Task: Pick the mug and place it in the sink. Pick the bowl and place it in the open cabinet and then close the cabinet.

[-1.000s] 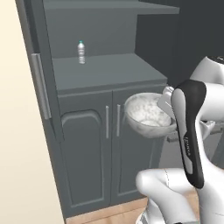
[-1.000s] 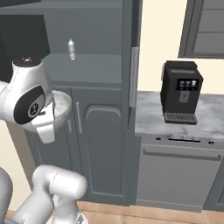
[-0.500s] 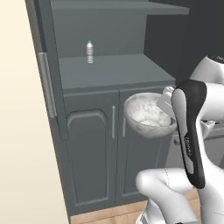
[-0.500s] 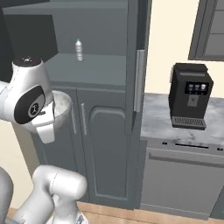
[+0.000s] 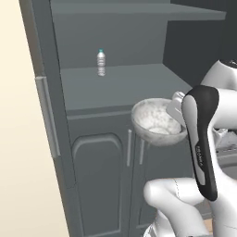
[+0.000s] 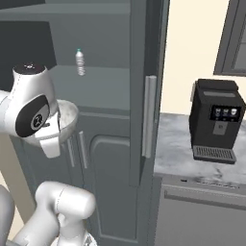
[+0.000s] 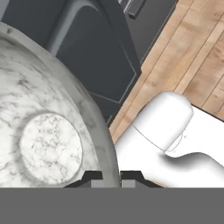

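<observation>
Below the open shelf (image 5: 125,85), your gripper (image 7: 111,177) clamps the bowl (image 5: 155,121) rim; the shelf lies up and ahead.

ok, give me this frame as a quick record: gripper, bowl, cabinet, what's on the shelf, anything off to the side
gripper: shut on the bowl's rim, one finger either side of the wall
bowl: held upright in the air, in front of the cabinet, just below shelf level, nothing inside it
cabinet: upper doors open, arched lower doors closed
shelf: small water bottle standing upright toward the back
coffee machine: on the counter right of the cabinet
task state: bowl not yet on the shelf, cabinet not closed
</observation>
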